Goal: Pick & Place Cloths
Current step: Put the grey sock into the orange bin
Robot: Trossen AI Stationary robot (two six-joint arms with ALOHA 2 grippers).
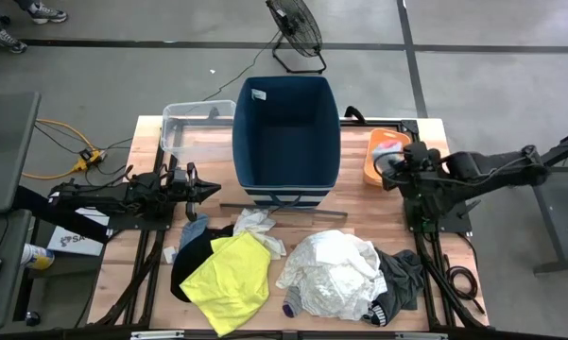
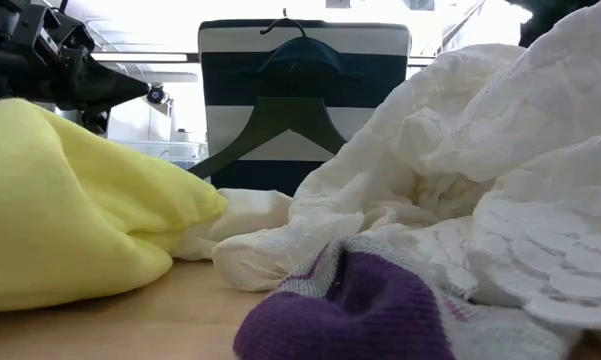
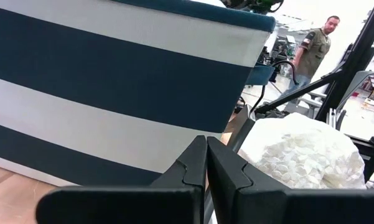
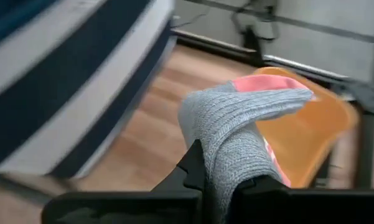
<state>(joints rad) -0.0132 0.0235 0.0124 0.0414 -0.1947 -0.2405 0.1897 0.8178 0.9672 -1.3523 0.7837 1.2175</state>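
High view: left claw [image 1: 211,189] clenched on nothing, tips pointing at the left wall of the dark-blue bin [image 1: 285,132], just short of it. Clear tub [image 1: 197,129] sits behind that claw, near the desk's [image 1: 359,212] far left edge. Cloth pile lies on the near side of both claws: neon-yellow shirt [image 1: 230,279] over black clothes [image 1: 191,257], small white piece [image 1: 258,227], large white garment [image 1: 333,274], dark-grey clothes [image 1: 402,277] toward the near right edge. Bare wood strip between the left claw and the pile. Right claw [image 1: 389,173] is beside the bin's right wall, over the orange tub [image 1: 385,153] at the desk's right edge; its grip is hard to read here.

Low view: yellow shirt and white garment fill the front, purple-toed sock [image 2: 355,310] lowest, striped bin behind, a hanger [image 2: 280,125] leaning on it. Left claw's tip [image 2: 130,88] pokes in above the shirt.

Left wrist view: fingers [image 3: 224,168] pressed together, empty. Striped bin wall close ahead, white garment [image 3: 302,152] off to one side. Person [image 3: 313,50] stands in the room beyond.

Right wrist view: right claw [image 4: 223,177] grasping a grey sock [image 4: 239,127] with pink toe, sock sticking up past the fingers. Orange tub [image 4: 317,134] right behind it, bin wall on the other side, bare desk between.
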